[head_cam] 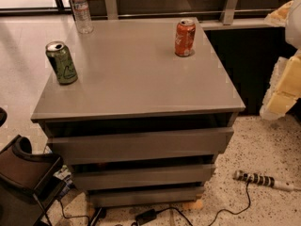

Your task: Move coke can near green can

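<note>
The coke can [185, 37], red-orange with white lettering and a silver top, stands upright near the back right of the grey cabinet top [136, 79]. The green can [61, 62], dark green with a pale design, stands upright near the left edge of the same top, far from the coke can. My gripper [283, 91] shows as a pale yellow and white shape at the right edge of the view. It is off the cabinet's right side, higher than the top and apart from both cans. It holds nothing that I can see.
A clear plastic water bottle [81, 9] stands at the back left corner of the top. The cabinet has three drawers [141, 145] below. A dark object [23, 178] sits at the lower left. A power strip [256, 179] and cables lie on the speckled floor.
</note>
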`<control>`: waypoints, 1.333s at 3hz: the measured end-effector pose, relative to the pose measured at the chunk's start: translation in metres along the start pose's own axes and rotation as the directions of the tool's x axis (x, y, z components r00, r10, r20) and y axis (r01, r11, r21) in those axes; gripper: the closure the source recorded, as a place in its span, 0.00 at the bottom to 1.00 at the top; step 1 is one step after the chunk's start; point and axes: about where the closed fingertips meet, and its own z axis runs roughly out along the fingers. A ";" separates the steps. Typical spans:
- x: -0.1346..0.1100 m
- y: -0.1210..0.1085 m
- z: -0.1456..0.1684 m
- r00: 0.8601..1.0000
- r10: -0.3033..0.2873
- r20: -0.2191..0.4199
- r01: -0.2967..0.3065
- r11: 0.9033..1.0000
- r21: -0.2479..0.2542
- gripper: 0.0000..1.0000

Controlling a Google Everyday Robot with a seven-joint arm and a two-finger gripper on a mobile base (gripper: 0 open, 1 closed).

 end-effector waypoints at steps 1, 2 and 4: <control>0.000 0.000 0.000 1.000 0.000 0.000 0.000 1.000 0.000 0.00; 0.003 -0.017 0.004 0.999 0.037 0.024 -0.038 0.999 0.037 0.00; 0.023 -0.081 0.053 0.913 0.259 0.315 -0.310 0.943 0.122 0.00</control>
